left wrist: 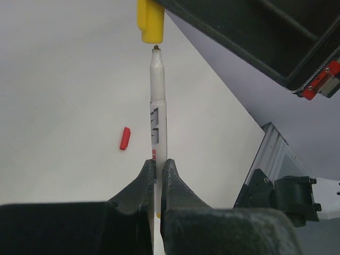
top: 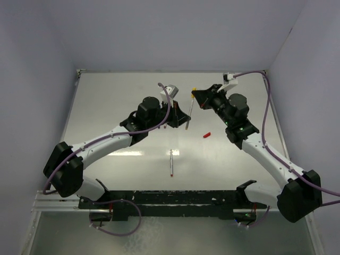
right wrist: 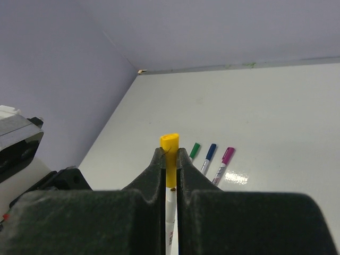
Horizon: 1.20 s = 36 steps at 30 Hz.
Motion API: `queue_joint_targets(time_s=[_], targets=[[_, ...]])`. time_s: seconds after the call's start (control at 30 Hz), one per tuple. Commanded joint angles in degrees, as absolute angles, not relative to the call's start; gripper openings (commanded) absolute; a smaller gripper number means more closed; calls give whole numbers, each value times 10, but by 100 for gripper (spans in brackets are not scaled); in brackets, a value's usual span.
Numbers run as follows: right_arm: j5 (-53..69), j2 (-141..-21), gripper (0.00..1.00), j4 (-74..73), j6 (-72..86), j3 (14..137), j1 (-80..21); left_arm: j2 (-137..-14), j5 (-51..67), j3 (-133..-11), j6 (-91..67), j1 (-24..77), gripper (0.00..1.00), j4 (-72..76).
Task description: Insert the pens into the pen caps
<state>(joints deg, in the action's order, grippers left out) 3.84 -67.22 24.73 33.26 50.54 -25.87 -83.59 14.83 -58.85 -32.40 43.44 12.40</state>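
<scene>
Table (top: 117,106): white, glossy surface; both arm bases mounted at near edge.
L arm (top: 106,141): extended fwd and inward, wrist over table centre.
R arm (top: 265,154): extended fwd and inward, wrist set opposite L wrist.
L gripper (left wrist: 158,162): fingers clamped on held pen, close to its rear end.
R gripper (right wrist: 170,156): fingers clamped on yellow cap; one end of cap protrudes past fingertips.
Held pen (left wrist: 158,106): white-grey barrel, carried above table; tip lined up with yellow cap and set right at cap mouth. Tip is not inside.
Loose pen (top: 171,163): laid on table betw. the two arms, reddish at near end, apart from both grippers.
Capped pens: three laid side by side on table, seen in R wrist view – green-capped pen (right wrist: 194,151), blue-capped pen (right wrist: 209,157), magenta-capped pen (right wrist: 224,162).
Yellow cap (left wrist: 150,21): held off table, opening faced toward held pen.
Red cap (left wrist: 125,138): laid alone on table, apart from loose pen.
</scene>
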Motion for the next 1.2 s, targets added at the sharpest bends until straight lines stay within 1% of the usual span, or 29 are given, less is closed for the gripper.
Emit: queue_joint_targets(time_s=[0.0, 0.67, 0.83, 1.17], targets=[[29, -659, 0, 272, 321, 531, -260, -837, 156, -594, -326, 431, 0, 148], [31, -653, 0, 254, 320, 516, -260, -827, 147, -589, -324, 426, 0, 156], [26, -652, 0, 268, 328, 512, -260, -828, 147, -588, -326, 424, 0, 159], [62, -671, 0, 298, 366, 491, -261, -828, 151, -589, -331, 421, 0, 181]])
